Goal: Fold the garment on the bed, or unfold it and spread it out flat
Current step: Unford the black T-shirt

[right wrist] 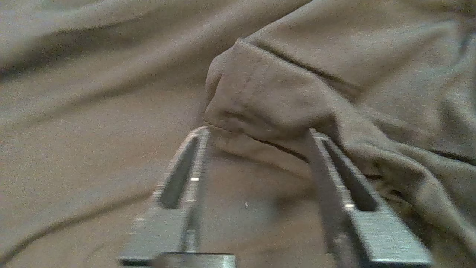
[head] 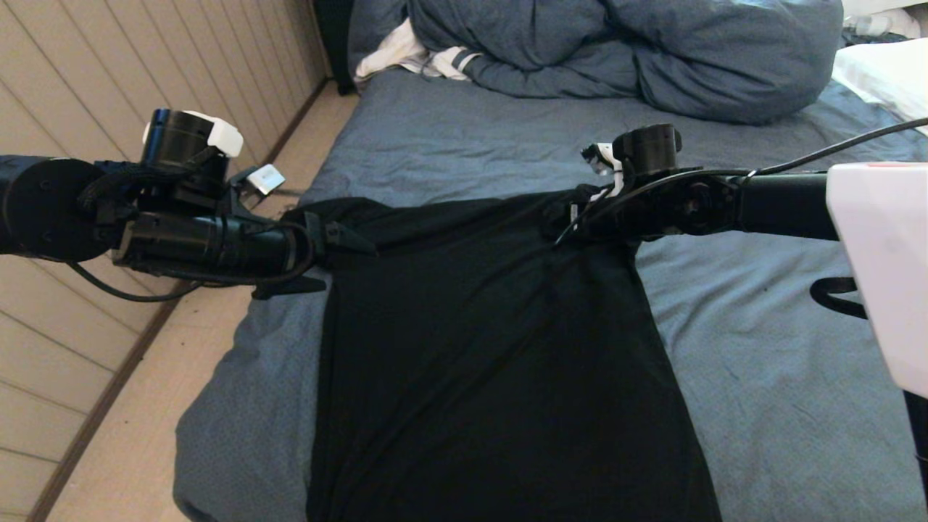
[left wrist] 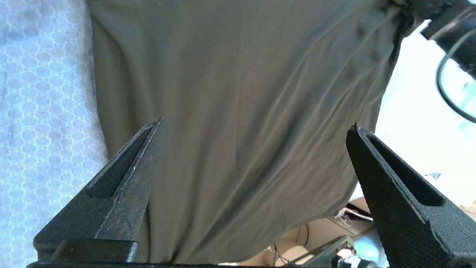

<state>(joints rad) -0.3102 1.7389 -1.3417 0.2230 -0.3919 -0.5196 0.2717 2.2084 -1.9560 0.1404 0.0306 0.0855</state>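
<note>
The garment (head: 493, 348), a black T-shirt with its plain side up, lies lengthwise on the bed (head: 761, 362), its near end running out of the head view. My left gripper (head: 326, 257) is at its far left corner, open wide, and cloth (left wrist: 241, 93) shows between the fingers (left wrist: 126, 186). My right gripper (head: 573, 214) is at the far right corner. Its jaws stand apart in the right wrist view, with a hemmed fold of the shirt (right wrist: 267, 100) bunched just at the gripper (right wrist: 258, 129); nothing is pinched.
A bulky blue duvet (head: 616, 51) is piled at the far end of the bed, with a white striped cloth (head: 406, 54) beside it and a white pillow (head: 884, 72) at the far right. A panelled wall and a strip of floor (head: 145, 406) run along the left.
</note>
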